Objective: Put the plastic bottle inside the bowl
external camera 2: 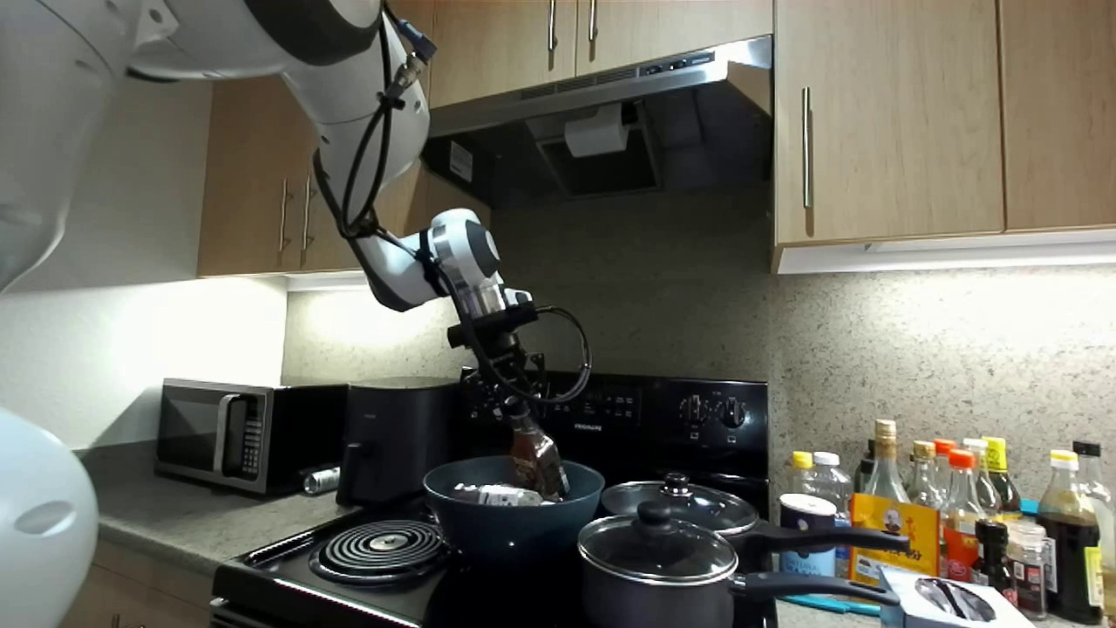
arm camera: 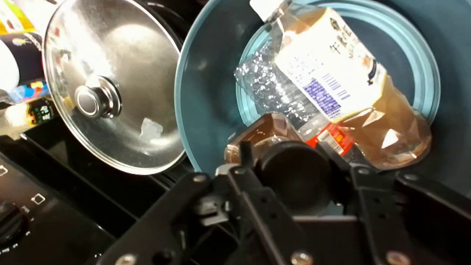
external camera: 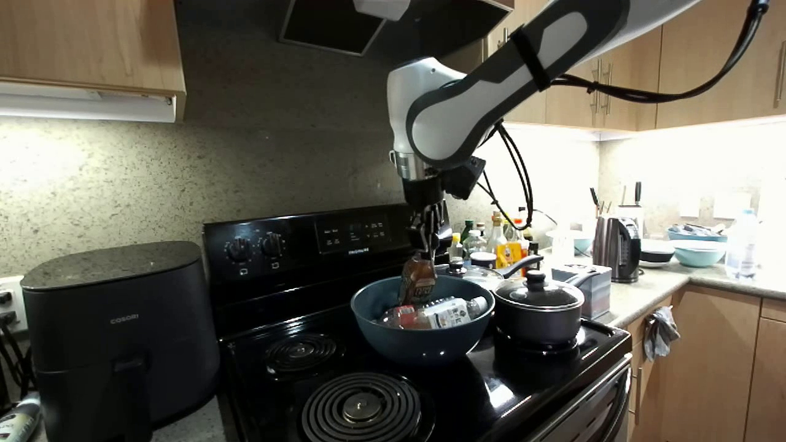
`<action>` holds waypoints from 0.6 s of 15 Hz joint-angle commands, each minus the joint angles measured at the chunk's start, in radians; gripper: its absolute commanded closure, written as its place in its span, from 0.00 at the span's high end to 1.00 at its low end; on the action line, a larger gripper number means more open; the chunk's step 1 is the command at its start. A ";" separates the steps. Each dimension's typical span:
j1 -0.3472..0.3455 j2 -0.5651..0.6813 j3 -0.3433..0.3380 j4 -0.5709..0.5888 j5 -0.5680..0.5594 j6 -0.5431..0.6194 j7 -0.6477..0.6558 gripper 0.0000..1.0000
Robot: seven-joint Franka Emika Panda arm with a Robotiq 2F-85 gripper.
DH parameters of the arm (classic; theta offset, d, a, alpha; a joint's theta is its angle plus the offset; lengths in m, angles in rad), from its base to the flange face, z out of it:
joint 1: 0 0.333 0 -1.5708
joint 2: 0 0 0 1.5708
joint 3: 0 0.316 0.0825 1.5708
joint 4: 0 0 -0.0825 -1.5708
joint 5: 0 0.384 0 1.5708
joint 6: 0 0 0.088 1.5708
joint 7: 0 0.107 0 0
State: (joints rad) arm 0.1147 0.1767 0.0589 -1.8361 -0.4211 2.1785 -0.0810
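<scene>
Gripping from above, the tool (external camera: 425, 245) has its fingers (arm camera: 246, 154) drawn in on either side of a round, dark cap (arm camera: 294, 173), parted only by the cap's width — a hold that leaves the body of the plastic bottle (external camera: 420, 283) free to dip past the rim. That bottle hangs tilted, its lower part within the bowl (external camera: 424, 345), at the lower middle of both exterior views. Two others lie on their sides in there, a white-labelled bottle (arm camera: 342, 70) and a clear bottle with a red label (arm camera: 279, 95); together they take up much of the floor, which is probably why the amber one is held off toward the lower edge of the wrist view. Whether its base rests on the bowl's wall or on a neighbour, I cannot tell. I judge the task nearly done — a little lowering, perhaps, then a release. Let go at this slant it may topple, though wall and bottles should catch it; a straight lift away would spare the lidded pot (external camera: 538, 310) just beside the bowl.
</scene>
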 commanded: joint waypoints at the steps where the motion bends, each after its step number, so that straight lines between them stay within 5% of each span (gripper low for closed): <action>1: -0.026 -0.092 0.004 -0.051 0.089 -0.105 -0.086 0.76; 5: -0.032 -0.126 0.002 -0.045 0.111 -0.187 -0.097 0.98; 9: -0.032 -0.152 0.003 -0.046 0.130 -0.202 -0.087 1.00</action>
State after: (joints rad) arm 0.0942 0.0730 0.0573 -1.8498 -0.3347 1.9839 -0.1340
